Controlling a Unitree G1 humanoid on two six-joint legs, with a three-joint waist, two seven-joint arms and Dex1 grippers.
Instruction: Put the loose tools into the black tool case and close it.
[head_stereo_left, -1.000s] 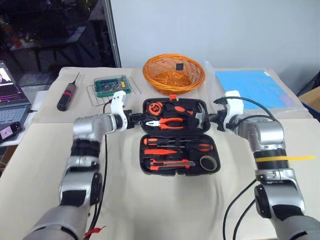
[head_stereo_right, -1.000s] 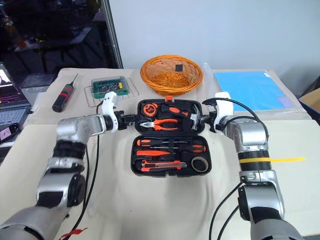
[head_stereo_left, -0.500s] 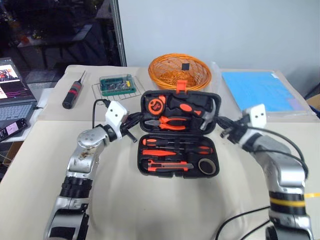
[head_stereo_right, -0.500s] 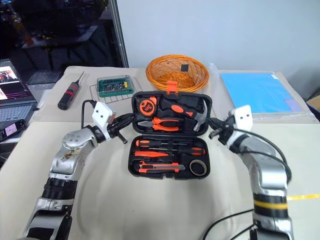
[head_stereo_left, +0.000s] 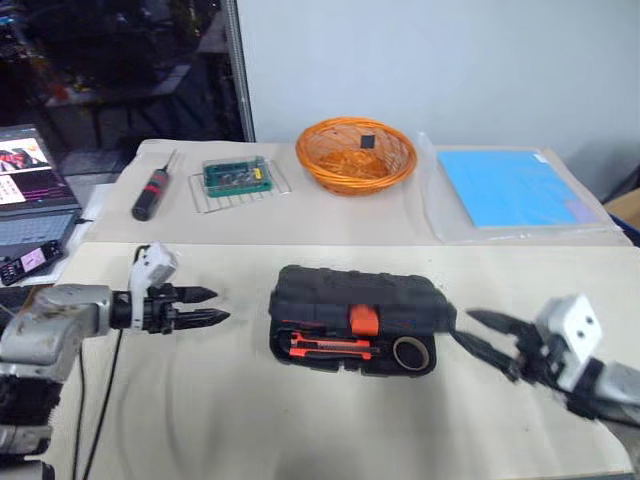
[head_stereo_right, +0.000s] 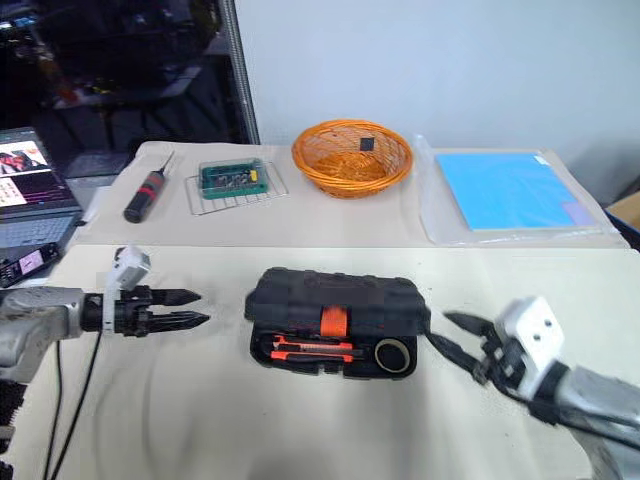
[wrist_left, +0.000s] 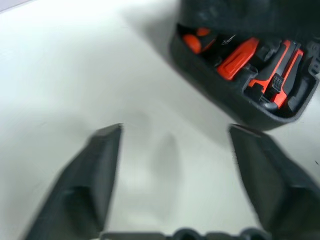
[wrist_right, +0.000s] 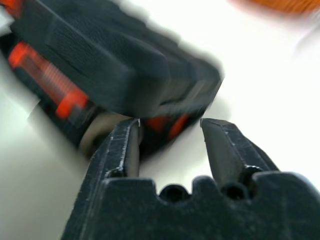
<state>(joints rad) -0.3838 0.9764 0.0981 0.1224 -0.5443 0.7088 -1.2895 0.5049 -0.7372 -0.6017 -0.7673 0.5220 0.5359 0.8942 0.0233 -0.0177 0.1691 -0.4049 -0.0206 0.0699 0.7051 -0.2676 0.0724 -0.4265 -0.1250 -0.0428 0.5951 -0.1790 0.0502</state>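
Head views
Case (head_stereo_left: 355, 300): black, at the middle of the table (head_stereo_left: 300, 430), lid swung down over the base but not shut; a gap stays along the near edge.
Latch (head_stereo_left: 364, 320): orange, on the lid's near edge, hanging over the gap.
Knife (head_stereo_left: 322, 346): orange and black, seen through the gap, lying in the base.
Tape (head_stereo_left: 407, 352): greyish roll in the base's near right corner, partly under the lid.
Left hand (head_stereo_left: 205, 307): left of the case and apart from it, fingers spread and pointing at it, grasping nothing.
Right hand (head_stereo_left: 485, 335): just right of the case, fingers parted and empty, the upper tip near the case's right end; contact cannot be told.
Far edge of table: black screwdriver (head_stereo_left: 151, 193) with red band, green-topped tray (head_stereo_left: 236, 177), orange basket (head_stereo_left: 355, 155), blue sheet (head_stereo_left: 505, 187) in clear plastic.
Laptop (head_stereo_left: 30, 185): at the left, off the table.

Left wrist view
Fingers (wrist_left: 90, 175): two, black, wide apart, with bare table between them.
Case: one corner of the base, orange-and-black tools in its recesses, the lid's edge above them.

Right wrist view
Fingers (wrist_right: 120, 150): parted, nothing between them.
Case: close ahead, ribbed lid tilted above the base, orange latch on its edge, the tape roll just past one fingertip.
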